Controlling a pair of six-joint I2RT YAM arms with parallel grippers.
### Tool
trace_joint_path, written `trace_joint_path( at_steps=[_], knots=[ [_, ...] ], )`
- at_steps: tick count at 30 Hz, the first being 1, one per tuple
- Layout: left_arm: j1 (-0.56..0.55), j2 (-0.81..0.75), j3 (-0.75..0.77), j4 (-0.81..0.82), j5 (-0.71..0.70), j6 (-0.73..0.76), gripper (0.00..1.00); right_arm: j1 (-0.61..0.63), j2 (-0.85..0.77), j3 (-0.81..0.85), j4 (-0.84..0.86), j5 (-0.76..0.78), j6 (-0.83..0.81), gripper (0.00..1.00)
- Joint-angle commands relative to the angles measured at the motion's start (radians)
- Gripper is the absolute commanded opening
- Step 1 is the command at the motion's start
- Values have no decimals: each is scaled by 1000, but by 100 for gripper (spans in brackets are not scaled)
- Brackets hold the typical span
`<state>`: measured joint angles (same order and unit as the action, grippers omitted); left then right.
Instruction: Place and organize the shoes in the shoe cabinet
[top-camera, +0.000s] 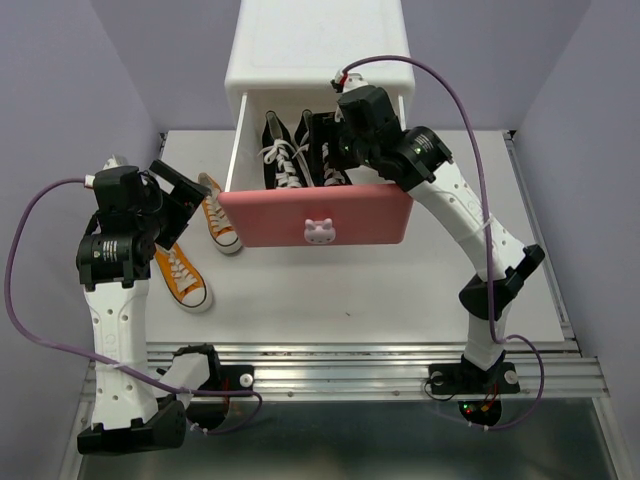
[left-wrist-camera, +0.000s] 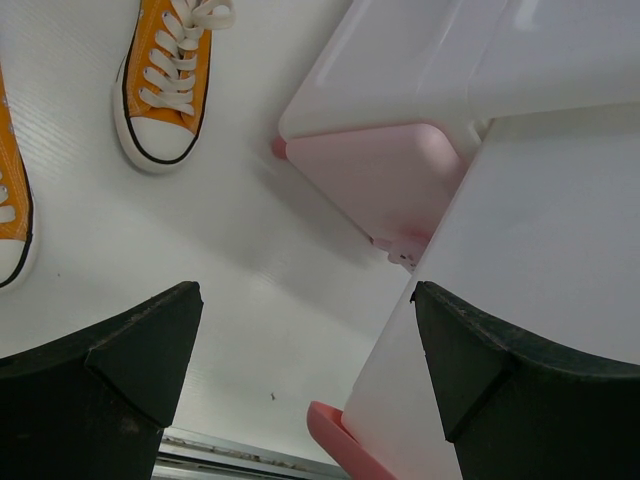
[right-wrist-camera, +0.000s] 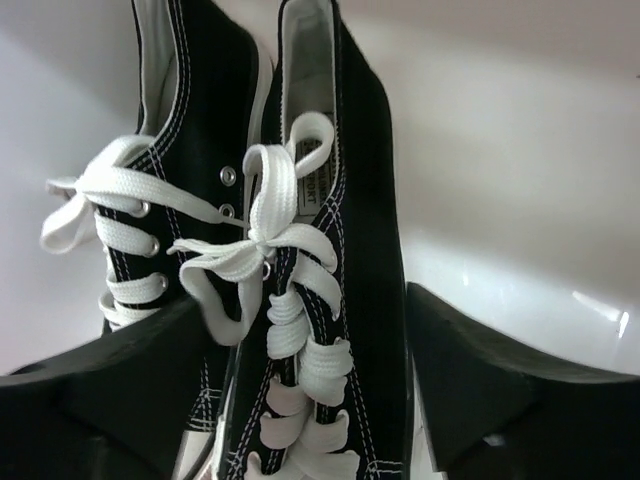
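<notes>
White table (top-camera: 350, 300) carries the shoe cabinet (top-camera: 315, 40), its upper pink drawer (top-camera: 360, 215) pulled out; both black shoes (top-camera: 285, 150) lie inside; right hand (right-wrist-camera: 310, 300) spread astride one; left hand (left-wrist-camera: 305, 295) wide apart near the orange shoes (top-camera: 183, 275) left of the drawer.

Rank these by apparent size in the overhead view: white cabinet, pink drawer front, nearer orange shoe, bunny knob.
1. white cabinet
2. pink drawer front
3. nearer orange shoe
4. bunny knob
</notes>
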<state>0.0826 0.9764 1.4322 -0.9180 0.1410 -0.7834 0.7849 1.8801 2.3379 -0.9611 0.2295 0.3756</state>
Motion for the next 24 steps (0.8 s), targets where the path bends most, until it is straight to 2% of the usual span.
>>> trace_joint_path(
  at_steps=[1, 3, 10, 14, 17, 24],
  knots=[
    [6, -18, 7, 19, 2, 9, 99, 7, -71, 72, 71, 77, -66, 92],
    [6, -13, 14, 27, 5, 10, 99, 7, -87, 74, 111, 77, -79, 100],
    [6, 28, 54, 47, 15, 22, 99, 7, -177, 37, 298, 2, -130, 100],
    [5, 53, 85, 76, 20, 35, 99, 7, -237, 32, 406, -206, -156, 100],
    [6, 62, 86, 94, 26, 36, 99, 7, -272, 2, 481, -318, -110, 100],
    [6, 67, 71, 113, 35, 38, 99, 7, -322, -20, 449, -303, -70, 100]
  ],
)
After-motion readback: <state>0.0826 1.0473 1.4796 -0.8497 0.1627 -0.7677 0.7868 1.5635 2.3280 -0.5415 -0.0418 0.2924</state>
